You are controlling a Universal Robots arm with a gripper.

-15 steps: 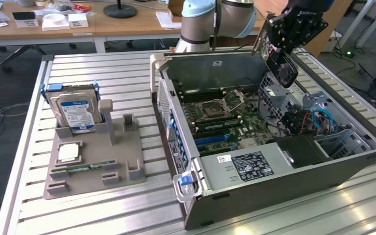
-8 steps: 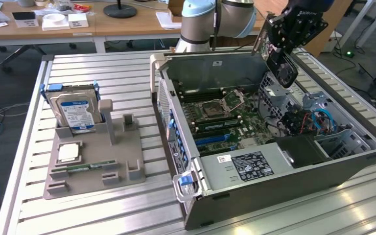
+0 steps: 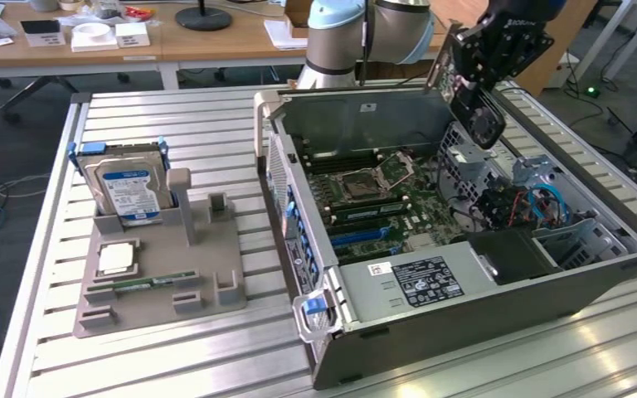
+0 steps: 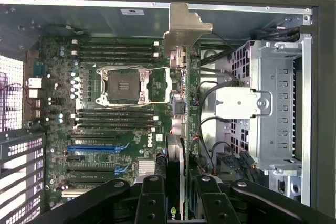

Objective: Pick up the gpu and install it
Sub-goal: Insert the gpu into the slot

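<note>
The gripper [image 3: 496, 54] is clenched on the gpu [image 3: 477, 112], holding the card on edge in the air above the far rim of the open computer case [image 3: 463, 307]. Looking down from the wrist, the card's thin edge and silver bracket [image 4: 186, 24] hang over the motherboard [image 4: 126, 124], beside the processor socket [image 4: 123, 85]. Well off to the exterior view's left, the hard drive [image 3: 130, 186] stands upright in a gray holder [image 3: 202, 274] on the slatted table [image 3: 186, 356].

gpu [image 4: 180, 107] (edge-on) in end effector [image 4: 181, 188], above motherboard [image 4: 105, 129]
</note>
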